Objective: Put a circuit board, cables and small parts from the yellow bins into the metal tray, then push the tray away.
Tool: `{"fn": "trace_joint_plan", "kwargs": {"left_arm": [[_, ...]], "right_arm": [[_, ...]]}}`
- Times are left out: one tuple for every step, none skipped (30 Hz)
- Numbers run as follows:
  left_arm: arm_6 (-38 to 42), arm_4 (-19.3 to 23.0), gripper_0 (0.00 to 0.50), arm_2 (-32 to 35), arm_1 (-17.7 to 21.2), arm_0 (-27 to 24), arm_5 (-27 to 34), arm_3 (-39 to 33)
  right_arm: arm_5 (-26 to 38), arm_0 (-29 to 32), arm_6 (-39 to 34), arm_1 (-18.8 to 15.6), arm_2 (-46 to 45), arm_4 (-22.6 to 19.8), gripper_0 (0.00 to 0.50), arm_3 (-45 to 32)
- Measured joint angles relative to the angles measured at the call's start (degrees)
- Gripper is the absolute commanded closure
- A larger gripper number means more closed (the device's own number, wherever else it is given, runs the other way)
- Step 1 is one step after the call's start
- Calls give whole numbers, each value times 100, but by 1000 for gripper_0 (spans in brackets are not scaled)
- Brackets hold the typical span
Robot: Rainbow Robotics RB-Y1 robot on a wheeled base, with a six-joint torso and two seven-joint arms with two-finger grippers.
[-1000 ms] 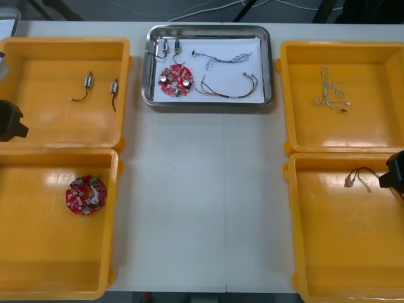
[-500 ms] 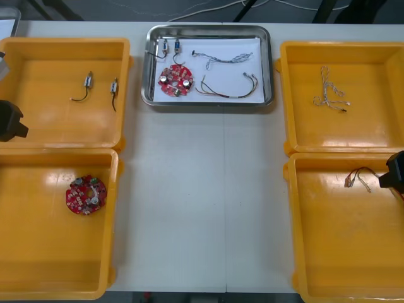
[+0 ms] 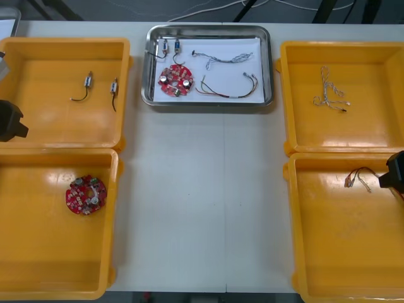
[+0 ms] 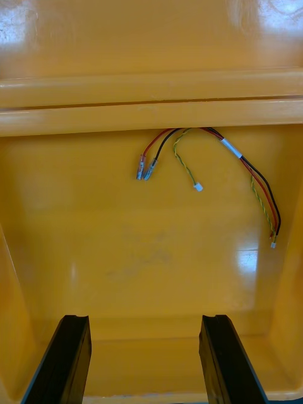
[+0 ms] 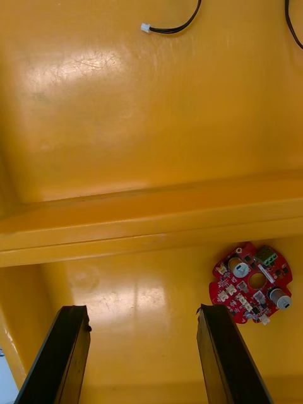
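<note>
The metal tray [image 3: 208, 105] stands at the table's far middle, white inside. In it lie a round red circuit board [image 3: 176, 81], a twisted blue and white cable [image 3: 222, 60], a red and yellow cable [image 3: 228, 90] and small metal parts [image 3: 169, 46]. My left gripper [image 3: 11, 121] hangs at the left edge over the wall between the two left bins, open [image 5: 142, 353], with a second circuit board [image 5: 252, 291] just beyond one finger. My right gripper [image 3: 394, 172] is at the right edge over the near right bin, open [image 4: 145, 360], a red and yellow cable [image 4: 208, 164] ahead of its fingers.
The far left yellow bin [image 3: 63, 44] holds two small metal parts [image 3: 88, 81] with black leads. A circuit board [image 3: 86, 194] lies in the near left bin. In the far right bin [image 3: 341, 45] is a twisted cable [image 3: 329, 91]. Bare table [image 3: 202, 202] lies between the bins.
</note>
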Motion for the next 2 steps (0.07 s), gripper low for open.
{"fn": "trace_joint_plan", "kwargs": {"left_arm": [[0, 0, 0, 0, 0, 0, 0, 0], [0, 0, 0, 0, 0, 0, 0, 0]], "right_arm": [[0, 0, 0, 0, 0, 0, 0, 0], [0, 0, 0, 0, 0, 0, 0, 0]]}}
